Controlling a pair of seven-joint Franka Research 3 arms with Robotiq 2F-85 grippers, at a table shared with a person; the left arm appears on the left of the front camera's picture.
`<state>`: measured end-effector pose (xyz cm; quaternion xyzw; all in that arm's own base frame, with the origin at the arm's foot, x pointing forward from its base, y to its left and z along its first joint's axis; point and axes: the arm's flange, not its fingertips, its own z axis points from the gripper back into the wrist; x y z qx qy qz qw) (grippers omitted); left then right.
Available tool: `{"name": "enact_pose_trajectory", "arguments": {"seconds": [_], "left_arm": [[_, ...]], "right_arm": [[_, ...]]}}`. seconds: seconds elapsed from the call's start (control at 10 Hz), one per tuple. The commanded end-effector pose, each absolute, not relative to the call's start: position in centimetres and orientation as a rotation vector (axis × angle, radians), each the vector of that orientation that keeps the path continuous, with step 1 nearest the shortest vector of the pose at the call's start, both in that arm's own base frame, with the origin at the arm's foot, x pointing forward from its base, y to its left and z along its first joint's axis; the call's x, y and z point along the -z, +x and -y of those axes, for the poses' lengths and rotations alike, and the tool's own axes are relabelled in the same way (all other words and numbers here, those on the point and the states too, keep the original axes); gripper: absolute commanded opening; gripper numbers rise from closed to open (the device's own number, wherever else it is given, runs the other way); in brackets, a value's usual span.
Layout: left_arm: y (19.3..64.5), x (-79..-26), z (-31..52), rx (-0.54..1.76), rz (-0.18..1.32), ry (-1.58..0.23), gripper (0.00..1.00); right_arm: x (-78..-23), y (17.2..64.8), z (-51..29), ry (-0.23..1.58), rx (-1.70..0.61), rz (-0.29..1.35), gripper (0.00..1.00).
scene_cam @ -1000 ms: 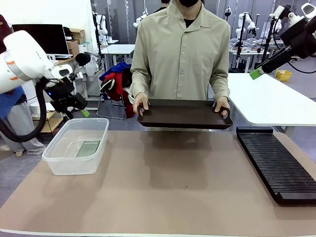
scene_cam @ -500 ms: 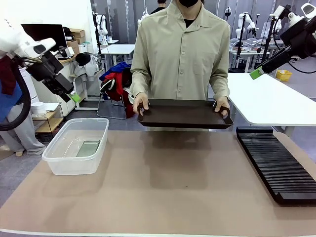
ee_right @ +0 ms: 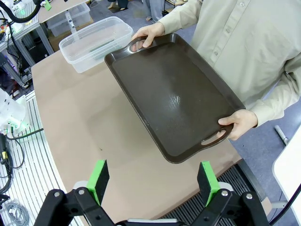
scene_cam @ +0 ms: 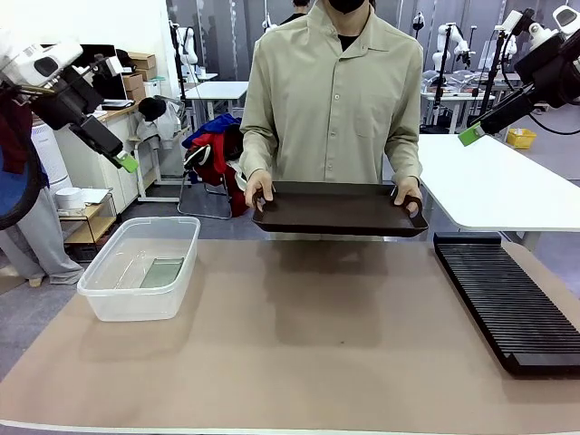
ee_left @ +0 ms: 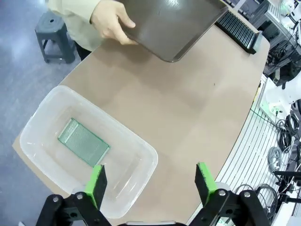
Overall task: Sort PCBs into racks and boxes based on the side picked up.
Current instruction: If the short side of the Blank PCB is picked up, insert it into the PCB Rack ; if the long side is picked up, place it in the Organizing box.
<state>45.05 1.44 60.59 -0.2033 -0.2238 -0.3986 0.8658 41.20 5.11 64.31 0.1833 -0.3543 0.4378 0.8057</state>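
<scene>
1 thin green PCB [ee_left: 83, 142] lies flat in the clear plastic tub [ee_left: 141, 150]; the ribbed black rack [scene_cam: 507, 299] stands bare. Both my pincers, left [ee_left: 149, 178] and right [ee_right: 153, 177], hang spread and unladen. The person's brown tray [ee_right: 169, 94] looks bare, so I judge the sorting nearly done.

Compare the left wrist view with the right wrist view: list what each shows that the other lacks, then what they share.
Left wrist alone: the open left gripper, and a clear look down at one PCB lying flat in the box.
Right wrist alone: the open right gripper, the whole tray with nothing on it, and the person's two hands on its handles.
Both: the box, the tray, the table, part of the rack, and a hand holding the tray.
</scene>
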Motion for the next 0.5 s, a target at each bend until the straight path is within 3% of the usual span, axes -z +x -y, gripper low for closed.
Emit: {"name": "enact_pose_trajectory", "arguments": {"seconds": [0.0, 0.4], "left_arm": [[45.4, -60.2, -1.47, 0.836, 0.445, -0.416, 1.0], [45.25, -60.23, -1.4, 0.836, 0.458, -0.424, 1.0]], "right_arm": [[-64.14, 41.24, -5.19, 0.4, -0.938, 0.764, 1.0], [-64.14, 41.24, -5.19, 0.4, -0.938, 0.764, 1.0]]}}
